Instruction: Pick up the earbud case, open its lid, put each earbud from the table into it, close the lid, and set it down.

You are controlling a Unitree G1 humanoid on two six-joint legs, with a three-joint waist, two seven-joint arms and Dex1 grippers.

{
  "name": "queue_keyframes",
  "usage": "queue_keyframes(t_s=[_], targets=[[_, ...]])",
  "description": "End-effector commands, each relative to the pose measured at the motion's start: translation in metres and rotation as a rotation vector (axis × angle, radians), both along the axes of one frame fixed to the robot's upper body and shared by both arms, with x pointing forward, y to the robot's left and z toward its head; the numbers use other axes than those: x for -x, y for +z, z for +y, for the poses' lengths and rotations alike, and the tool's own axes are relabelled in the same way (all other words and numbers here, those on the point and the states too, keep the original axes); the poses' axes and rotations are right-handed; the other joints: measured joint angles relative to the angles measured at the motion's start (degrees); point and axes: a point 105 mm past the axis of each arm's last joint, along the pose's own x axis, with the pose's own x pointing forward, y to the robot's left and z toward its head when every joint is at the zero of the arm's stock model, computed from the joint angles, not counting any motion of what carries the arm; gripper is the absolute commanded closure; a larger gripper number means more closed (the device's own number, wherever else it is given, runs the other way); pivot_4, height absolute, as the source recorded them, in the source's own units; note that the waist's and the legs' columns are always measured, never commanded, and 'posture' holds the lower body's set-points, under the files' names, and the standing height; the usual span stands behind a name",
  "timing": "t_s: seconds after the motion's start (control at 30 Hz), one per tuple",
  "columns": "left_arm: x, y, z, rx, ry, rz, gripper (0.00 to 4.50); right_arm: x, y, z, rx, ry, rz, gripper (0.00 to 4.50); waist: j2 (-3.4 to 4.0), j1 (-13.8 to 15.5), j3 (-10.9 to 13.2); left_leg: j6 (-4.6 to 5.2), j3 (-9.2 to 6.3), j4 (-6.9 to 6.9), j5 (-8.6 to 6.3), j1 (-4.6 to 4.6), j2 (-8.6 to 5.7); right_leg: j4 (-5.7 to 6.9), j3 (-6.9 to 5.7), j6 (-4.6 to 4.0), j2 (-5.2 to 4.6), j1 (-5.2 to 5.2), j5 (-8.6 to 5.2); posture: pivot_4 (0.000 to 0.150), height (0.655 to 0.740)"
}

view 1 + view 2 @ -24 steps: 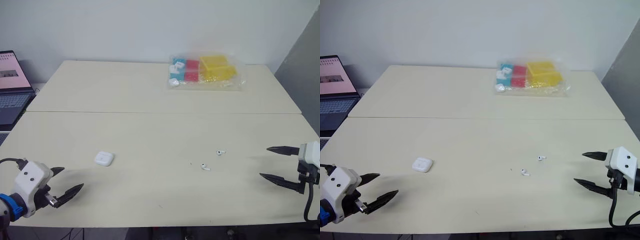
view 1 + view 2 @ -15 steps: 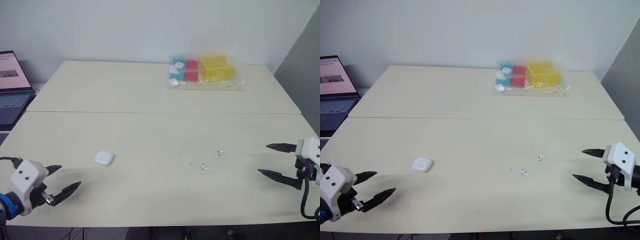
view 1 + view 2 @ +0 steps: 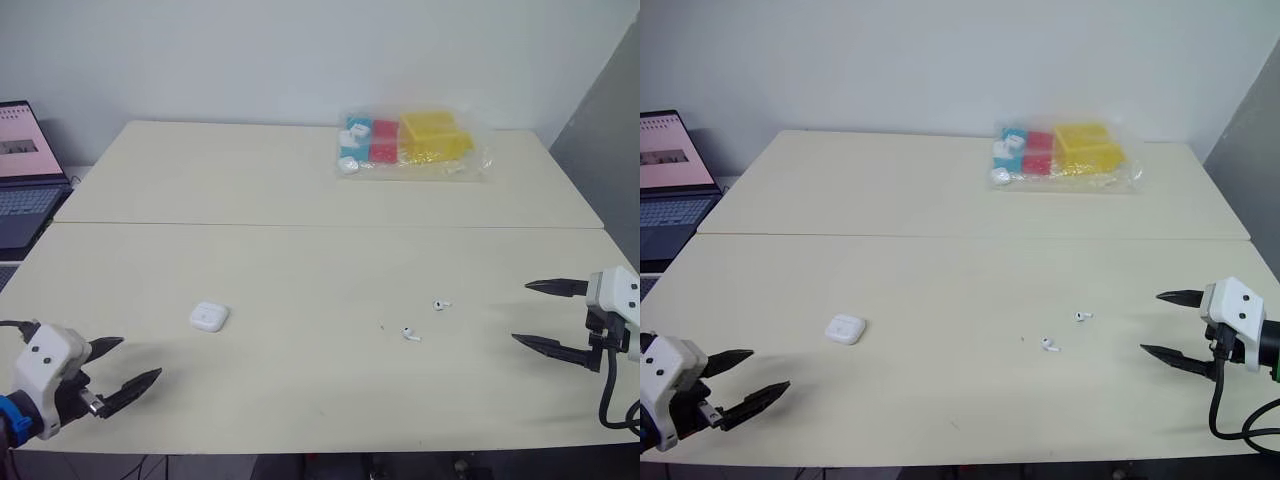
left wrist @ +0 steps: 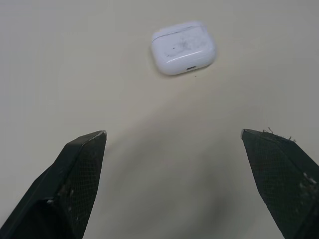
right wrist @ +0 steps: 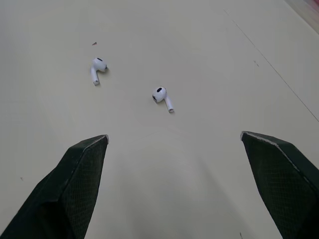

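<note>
My left end effector (image 3: 140, 357) hovers over the near left corner of the worktop (image 3: 300, 260), its two black fingers spread wide with nothing between them. The earbud case (image 3: 208, 317) lies flat on the worktop a little ahead of that end effector, toward the middle, and apart from it. It is white, its lid is shut, and in the left wrist view it sits beyond the gap between my fingertips (image 4: 84, 149), touching neither.

My right end effector (image 3: 520, 313) hangs near the right edge of the worktop, also spread wide and empty, its fingers pointing in toward the middle. The two earbuds lie loose on the worktop between that end effector and the case, closer to my right side. One earbud (image 3: 441, 304) is nearer the right end effector. The other earbud (image 3: 410, 334) lies just beside it, a bit closer to the near edge and toward the case. The two do not touch each other, and neither touches my fingers.

A seam runs across the worktop from the left edge to the right edge, farther back than all of these. Near the far right corner rests a clear plastic bag (image 3: 410, 143) holding blue, red and yellow items. An open laptop (image 3: 20, 170) sits beyond the left edge.
</note>
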Motion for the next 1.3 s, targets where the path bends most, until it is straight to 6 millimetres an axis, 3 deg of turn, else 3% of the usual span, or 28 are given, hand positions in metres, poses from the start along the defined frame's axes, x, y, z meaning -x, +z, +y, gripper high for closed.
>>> queue_keyframes(t_s=[0.03, 0.23, 0.4, 0.57, 0.8, 1.3], targets=[[-0.011, 0.005, -0.011, 0.033, 0.041, -0.028, 0.0, 0.003, 0.011, 0.016, -0.005, 0.079, -0.01, 0.04, 0.01, 0.0, 0.0, 0.0, 0.0, 0.01, 0.0, 0.0, -0.01, 0.0, 0.0, 0.01, 0.0, 0.01, 0.01, 0.15, 0.74], [-0.028, 0.0, -0.022, 0.054, 0.092, -0.039, 0.0, 0.005, 0.026, 0.044, -0.063, 0.172, 0.031, 0.04, 0.04, 0.0, 0.0, 0.01, -0.04, 0.09, 0.0, 0.11, -0.01, 0.11, -0.02, 0.11, 0.1, 0.1, 0.08, 0.15, 0.74], [-0.049, -0.011, -0.028, 0.117, 0.187, -0.041, 0.0, 0.001, 0.05, 0.089, -0.162, 0.31, 0.048, 0.04, 0.08, -0.1, 0.0, 0.01, -0.08, 0.08, 0.01, 0.12, -0.02, 0.11, 0.03, 0.24, 0.11, 0.11, 0.16, 0.15, 0.74], [-0.056, -0.022, -0.034, 0.118, 0.205, -0.011, 0.0, 0.002, 0.064, 0.109, -0.173, 0.395, 0.045, 0.04, -0.03, 0.0, 0.0, -0.01, -0.09, 0.05, -0.01, 0.02, -0.01, 0.04, -0.02, 0.34, 0.14, 0.08, 0.22, 0.15, 0.74], [-0.065, -0.032, -0.045, 0.15, 0.204, 0.019, 0.0, 0.004, 0.073, 0.124, -0.17, 0.495, 0.055, 0.04, -0.03, 0.1, 0.0, -0.02, -0.14, 0.09, -0.02, -0.01, -0.01, 0.07, -0.02, 0.36, 0.13, 0.06, 0.22, 0.15, 0.74], [-0.078, -0.039, -0.053, 0.21, 0.25, 0.042, 0.0, 0.004, 0.073, 0.122, -0.146, 0.526, 0.067, 0.04, 0.11, 0.3, -0.1, 0.0, -0.14, 0.11, -0.01, 0.11, -0.02, 0.13, -0.05, 0.38, 0.1, 0.18, 0.24, 0.15, 0.74]])
